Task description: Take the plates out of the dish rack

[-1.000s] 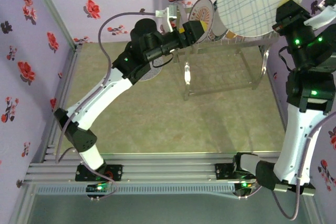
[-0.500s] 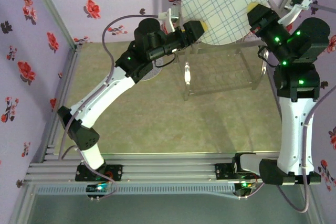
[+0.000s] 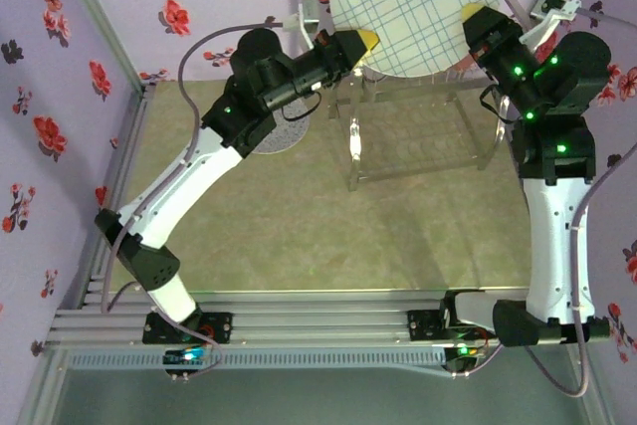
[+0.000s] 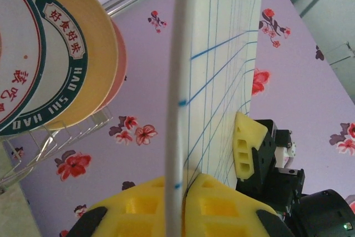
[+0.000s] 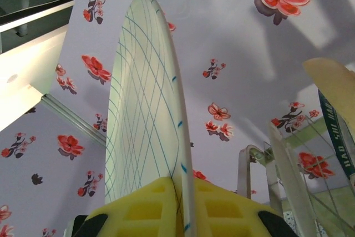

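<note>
Left fingers [image 3: 362, 43] clenched on the grid plate [image 3: 413, 2] rim; right fingers [image 3: 477, 18] clamped on the opposite edge. Plate aloft above the dish rack [image 3: 355, 141]. My worry: uneven pulls could crack it, or a lone rim grip could drop it onto the racked plates [image 4: 83, 65]. Green counter [image 3: 299, 236], flowered purple walls [image 3: 60, 97] close in.

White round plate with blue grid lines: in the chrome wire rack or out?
Out: the plate is clamped by left gripper and right gripper, clear of the rack.

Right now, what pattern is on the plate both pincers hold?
Plate: white, blue grid lines; top external view shows it best.
</note>
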Robot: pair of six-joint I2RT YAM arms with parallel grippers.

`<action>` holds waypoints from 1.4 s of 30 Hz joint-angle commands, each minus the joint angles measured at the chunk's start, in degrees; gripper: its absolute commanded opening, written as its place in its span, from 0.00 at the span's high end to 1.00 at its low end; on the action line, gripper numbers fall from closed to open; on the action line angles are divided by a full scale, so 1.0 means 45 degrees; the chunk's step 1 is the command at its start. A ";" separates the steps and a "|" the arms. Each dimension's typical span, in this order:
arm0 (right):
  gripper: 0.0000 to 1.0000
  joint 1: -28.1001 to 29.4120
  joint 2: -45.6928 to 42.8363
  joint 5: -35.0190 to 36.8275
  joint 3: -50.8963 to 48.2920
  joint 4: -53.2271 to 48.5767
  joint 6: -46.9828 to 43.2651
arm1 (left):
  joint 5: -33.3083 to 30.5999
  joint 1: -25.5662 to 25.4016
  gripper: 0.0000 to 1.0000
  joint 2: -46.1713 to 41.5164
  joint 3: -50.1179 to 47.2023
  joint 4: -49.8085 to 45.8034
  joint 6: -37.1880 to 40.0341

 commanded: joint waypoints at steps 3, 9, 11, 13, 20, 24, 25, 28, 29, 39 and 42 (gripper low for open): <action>0.53 0.0344 -0.0044 -0.0263 0.0548 -0.0280 -0.1671 | -0.0057 0.0821 1.00 -0.0553 -0.0726 0.0093 0.0813; 0.38 0.1287 0.0044 0.0670 0.1260 -0.2014 -0.4095 | 0.0653 0.2282 1.00 -0.1525 -0.1582 -0.0003 0.0594; 0.37 0.2004 0.0064 0.1210 0.1358 -0.2487 -0.5162 | 0.0805 0.3043 1.00 -0.2018 -0.2415 0.0404 0.0178; 0.36 0.2727 0.0089 0.1782 0.1442 -0.2936 -0.6121 | 0.0896 0.3881 1.00 -0.2492 -0.3279 0.0750 -0.0182; 0.34 0.5748 0.0374 0.3902 0.1065 -0.3616 -0.9533 | 0.0876 0.6600 1.00 -0.4014 -0.7853 0.2517 -0.1846; 0.32 0.7070 0.0681 0.4755 0.0897 -0.3839 -1.0989 | 0.0969 0.7442 1.00 -0.4232 -0.9638 0.3110 -0.1925; 0.32 0.7381 0.0779 0.4939 0.0860 -0.3889 -1.1346 | 0.0975 0.7583 1.00 -0.4218 -0.9968 0.3094 -0.1822; 0.31 0.8111 0.1060 0.5479 0.0639 -0.4000 -1.2219 | 0.1080 0.7913 1.00 -0.3978 -1.0895 0.3390 -0.1547; 0.31 0.8312 0.1148 0.5647 0.0529 -0.3969 -1.2441 | 0.1126 0.7985 1.00 -0.3812 -1.1186 0.3449 -0.1466; 0.29 0.8682 0.1612 0.5666 0.0261 -0.3727 -1.2831 | 0.1682 0.8150 1.00 -0.0697 -1.2694 0.6819 -0.1829; 0.29 0.8672 0.1646 0.5698 0.0236 -0.3744 -1.2882 | 0.1672 0.8159 1.00 0.0184 -1.2794 0.7544 -0.1867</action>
